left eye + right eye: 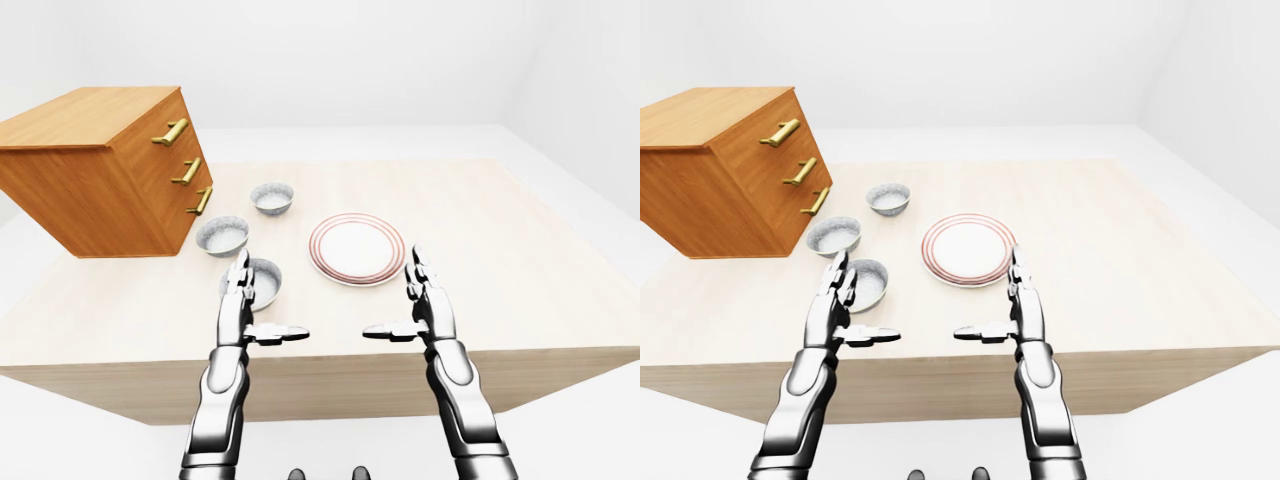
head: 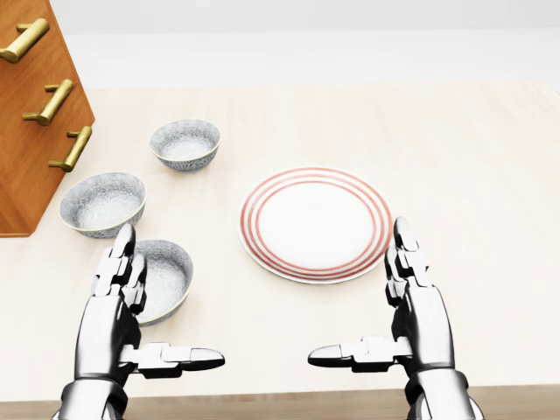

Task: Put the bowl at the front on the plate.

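Wooden drawer cabinet [image 1: 100,175] sits at the far left of the table [image 2: 472,157]. In the head view it is well left of and above my left fingertips. Its three brass handles [image 2: 54,102] face the bowls.

Left hand [image 2: 109,324] is open, gripping nothing. Its fingers [image 2: 122,258] are straight and point up the view, with the thumb stuck out to the right. The front bowl [image 2: 168,280] lies just right of those fingers, and its left rim is hidden behind them. I cannot tell whether they touch it.

The middle bowl [image 2: 103,203] sits just above the fingertips. The far bowl [image 2: 185,143] is higher and a little right. All three are grey-speckled and upright.

The plate [image 2: 315,223], white with red rings, lies up the view between the two hands' fingertips. It is nearer the right ones and apart from the front bowl.

Right hand [image 2: 424,328] mirrors the left: open, fingers [image 2: 404,254] straight, thumb pointing left. Its fingertips are just right of the plate's rim.

Surface is pale light wood, and it runs on well past the right fingers. In the eye views the room shows white walls [image 1: 350,60] and a pale floor [image 1: 590,430].
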`<state>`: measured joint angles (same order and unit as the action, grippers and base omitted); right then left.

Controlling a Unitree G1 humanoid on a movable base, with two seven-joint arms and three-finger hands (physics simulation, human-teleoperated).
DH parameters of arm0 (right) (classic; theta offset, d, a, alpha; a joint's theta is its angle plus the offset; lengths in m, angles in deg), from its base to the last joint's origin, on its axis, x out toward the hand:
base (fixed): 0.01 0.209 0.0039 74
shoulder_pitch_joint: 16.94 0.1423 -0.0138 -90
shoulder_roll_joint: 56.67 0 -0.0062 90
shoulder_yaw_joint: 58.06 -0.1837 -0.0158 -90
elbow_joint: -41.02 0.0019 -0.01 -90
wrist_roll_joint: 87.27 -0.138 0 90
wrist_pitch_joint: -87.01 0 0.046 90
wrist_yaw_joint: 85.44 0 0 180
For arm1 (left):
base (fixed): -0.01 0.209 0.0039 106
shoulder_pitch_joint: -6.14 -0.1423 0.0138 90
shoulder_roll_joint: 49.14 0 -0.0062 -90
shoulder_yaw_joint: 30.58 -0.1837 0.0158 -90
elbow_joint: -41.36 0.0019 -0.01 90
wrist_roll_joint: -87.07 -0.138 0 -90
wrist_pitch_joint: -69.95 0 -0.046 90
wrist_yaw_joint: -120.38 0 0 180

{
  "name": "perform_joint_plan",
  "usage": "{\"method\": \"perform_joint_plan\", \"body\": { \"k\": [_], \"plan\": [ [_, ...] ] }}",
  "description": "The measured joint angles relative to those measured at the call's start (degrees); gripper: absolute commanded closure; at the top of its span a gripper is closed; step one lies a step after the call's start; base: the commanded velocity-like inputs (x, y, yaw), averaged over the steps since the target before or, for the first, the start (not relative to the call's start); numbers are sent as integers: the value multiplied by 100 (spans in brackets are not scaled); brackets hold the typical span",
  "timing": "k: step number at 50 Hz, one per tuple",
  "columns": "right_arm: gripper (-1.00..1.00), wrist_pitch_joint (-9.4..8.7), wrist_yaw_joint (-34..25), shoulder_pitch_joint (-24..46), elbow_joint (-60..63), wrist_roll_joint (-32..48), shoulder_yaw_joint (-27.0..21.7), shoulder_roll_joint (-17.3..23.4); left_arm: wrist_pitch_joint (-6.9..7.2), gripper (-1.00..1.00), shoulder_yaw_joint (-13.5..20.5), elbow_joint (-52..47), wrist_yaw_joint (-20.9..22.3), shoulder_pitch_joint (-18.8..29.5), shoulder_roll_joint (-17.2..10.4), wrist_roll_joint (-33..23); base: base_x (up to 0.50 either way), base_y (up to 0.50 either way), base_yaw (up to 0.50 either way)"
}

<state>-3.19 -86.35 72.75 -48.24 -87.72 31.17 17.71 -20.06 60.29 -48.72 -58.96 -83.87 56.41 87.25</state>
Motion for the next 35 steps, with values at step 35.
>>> {"method": "perform_joint_plan", "body": {
  "k": [35],
  "plan": [
    [-100, -480, -251, -351, 1328, -154, -132, 44, 501, -98, 173, -964, 164, -248, -72, -30, 1, 0, 0]
  ]
}}
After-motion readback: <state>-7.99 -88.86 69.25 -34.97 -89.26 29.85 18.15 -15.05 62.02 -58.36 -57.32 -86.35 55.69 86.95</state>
